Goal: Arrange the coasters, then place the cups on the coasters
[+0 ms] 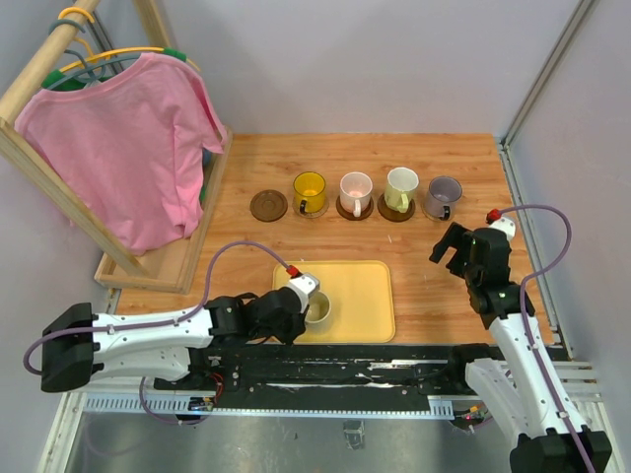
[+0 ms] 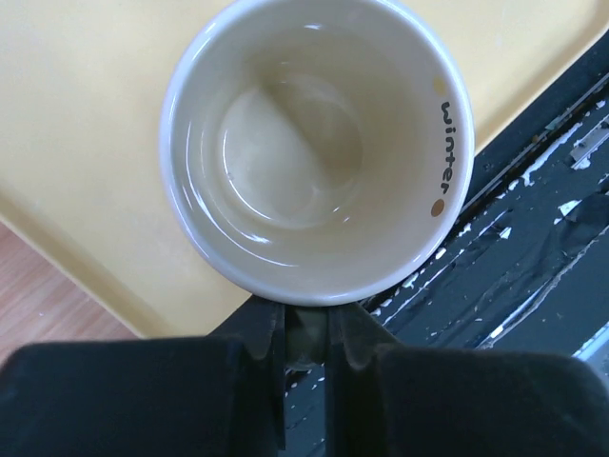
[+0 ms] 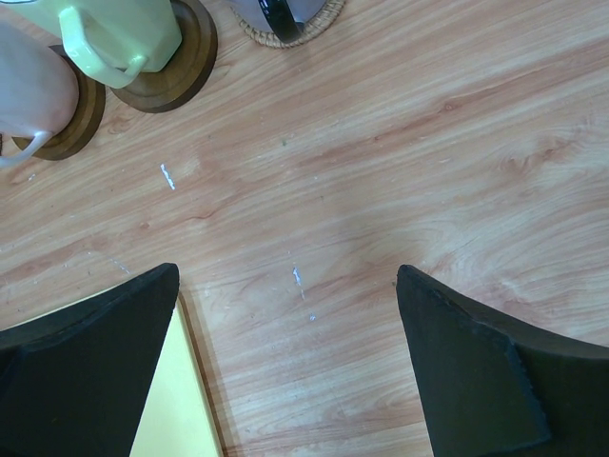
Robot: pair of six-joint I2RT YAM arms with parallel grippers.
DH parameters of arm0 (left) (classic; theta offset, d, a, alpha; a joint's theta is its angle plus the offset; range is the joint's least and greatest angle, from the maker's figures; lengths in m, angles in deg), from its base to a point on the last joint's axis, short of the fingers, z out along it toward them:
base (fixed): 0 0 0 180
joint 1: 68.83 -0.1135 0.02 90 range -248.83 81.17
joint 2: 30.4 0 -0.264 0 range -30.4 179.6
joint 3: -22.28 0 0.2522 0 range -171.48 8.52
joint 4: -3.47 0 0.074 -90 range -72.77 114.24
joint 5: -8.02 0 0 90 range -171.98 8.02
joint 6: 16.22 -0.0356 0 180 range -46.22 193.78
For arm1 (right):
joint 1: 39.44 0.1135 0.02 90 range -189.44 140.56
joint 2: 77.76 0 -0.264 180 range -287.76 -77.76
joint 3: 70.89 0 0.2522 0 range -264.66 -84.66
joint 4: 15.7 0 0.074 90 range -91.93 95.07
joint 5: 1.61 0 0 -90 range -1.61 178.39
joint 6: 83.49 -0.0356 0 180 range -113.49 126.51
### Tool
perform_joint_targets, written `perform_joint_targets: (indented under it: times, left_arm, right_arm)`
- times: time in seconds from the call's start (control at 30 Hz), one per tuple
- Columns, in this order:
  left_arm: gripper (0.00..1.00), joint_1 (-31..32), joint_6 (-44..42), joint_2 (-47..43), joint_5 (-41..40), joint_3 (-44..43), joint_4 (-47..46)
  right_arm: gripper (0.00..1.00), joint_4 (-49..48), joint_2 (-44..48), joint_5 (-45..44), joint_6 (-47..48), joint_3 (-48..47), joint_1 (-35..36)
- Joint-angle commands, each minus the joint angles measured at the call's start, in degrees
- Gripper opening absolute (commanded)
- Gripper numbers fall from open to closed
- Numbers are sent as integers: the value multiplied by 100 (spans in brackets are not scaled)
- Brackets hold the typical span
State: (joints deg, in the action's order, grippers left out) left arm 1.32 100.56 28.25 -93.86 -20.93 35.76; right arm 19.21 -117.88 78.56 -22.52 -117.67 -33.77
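A cream-beige cup stands on the yellow tray near its front left corner. My left gripper is shut on the cup's handle. A row at the back holds an empty dark coaster, a yellow cup, a pink cup on a brown coaster, a pale green cup on a brown coaster, and a grey-purple cup on a woven coaster. My right gripper hangs open over bare wood, holding nothing.
A wooden rack with a pink shirt stands at the back left, its base on the table. A black rail runs along the near edge. Grey walls and a metal post bound the right side.
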Motion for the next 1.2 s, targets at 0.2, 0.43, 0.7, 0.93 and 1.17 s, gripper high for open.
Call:
perform_joint_targets:
  times: [0.2, 0.43, 0.7, 0.93, 1.17]
  left_arm:
    - [0, 27, -118, -29, -281, -180, -94]
    - [1, 25, -574, -176, -1531, -851, -77]
    - [0, -432, -1091, -104, -2953, -1409, -419]
    - [1, -2334, -1424, 40, -2334, -1536, -1192]
    - [0, -3741, -1568, 992, -1657, -2017, -1731]
  right_arm:
    - [99, -148, 16, 169, -112, 133, -84]
    - [99, -164, 73, 165, -33, 165, -84]
    - [99, -165, 136, 99, 64, 225, -77]
    - [99, -168, 136, 70, 201, 210, -84]
    - [99, -114, 112, -37, 344, 103, -84]
